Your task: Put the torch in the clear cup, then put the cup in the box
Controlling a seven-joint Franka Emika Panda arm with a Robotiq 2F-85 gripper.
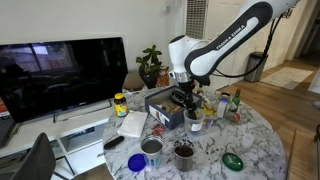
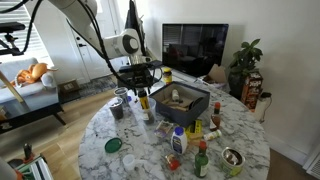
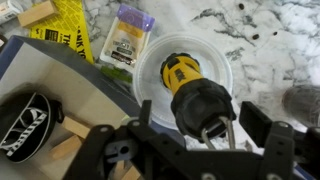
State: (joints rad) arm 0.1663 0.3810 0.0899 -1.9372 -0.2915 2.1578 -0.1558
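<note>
Looking over the setup, big to small:

Round marble table (image 1: 262,130), cluttered w/ bottles and cups. TV (image 1: 60,72) behind it on a low stand, potted plant (image 1: 150,65) beside the TV.

Panda arm (image 1: 225,40) reaches down over the table's middle. Gripper (image 1: 183,100) points straight down, low over the clutter, just beside the box (image 1: 160,110). Same in both exterior views: gripper (image 2: 143,88) at one short end of the box (image 2: 190,103). Box is dark grey, open top, w/ some loose bits inside; can't ID them at this res.

Two metal cups (image 1: 152,147) (image 1: 184,152) stand nr the table edge, well apart from the gripper. Yellow-lidded jar (image 1: 120,103) is on the box's far side from the gripper.

Wrist view: clear cup (image 3: 150,80) upright on the marble, outside the box, right beside its wall. Torch (image 3: 195,95) is inside the cup, approx upright, yellow part down, black end up toward the cam. Purple-labelled packet (image 3: 130,35) and yellow printed strip (image 3: 70,35) lie flat just past the cup.

Gripper (image 3: 195,130): jaws stand either side of the torch's black end, close to it. Pad contact not resolvable, so can't tell whether it is grasping or has let go.
</note>
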